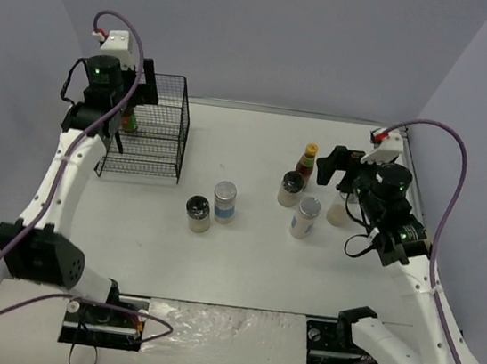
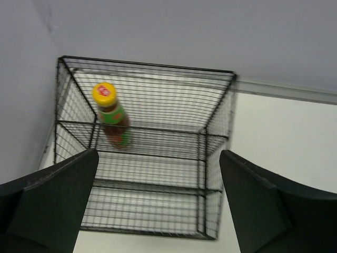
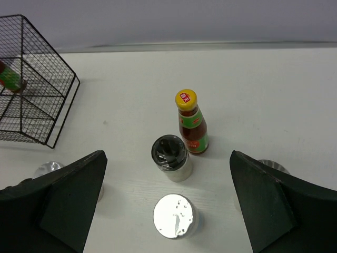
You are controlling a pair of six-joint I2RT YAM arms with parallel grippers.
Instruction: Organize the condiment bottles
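Top external view: one bottle racked, six containers waiting on the white table (image 1: 241, 271).

Nearest, at frame centre, stand two squat round jars: a black-lidded jar (image 1: 197, 213) and a blue-labelled jar (image 1: 225, 202) with a shiny metal lid. Right of centre are a silver-lidded jar (image 1: 305, 218), a second black-lidded jar (image 1: 291, 188) and a pale jar (image 1: 338, 214) half hidden by the right arm. Just behind them rises the slim, dark sauce bottle (image 1: 306, 162), yellow-capped and red-green labelled. Farthest, at upper left, the black wire rack (image 1: 164, 136) holds the racked sauce bottle (image 2: 113, 118) upright on a shelf. The left gripper (image 2: 159, 158) hangs spread wide and empty before the rack. The right gripper (image 3: 166, 161) gapes empty above the cluster. I judge the sorting barely begun.
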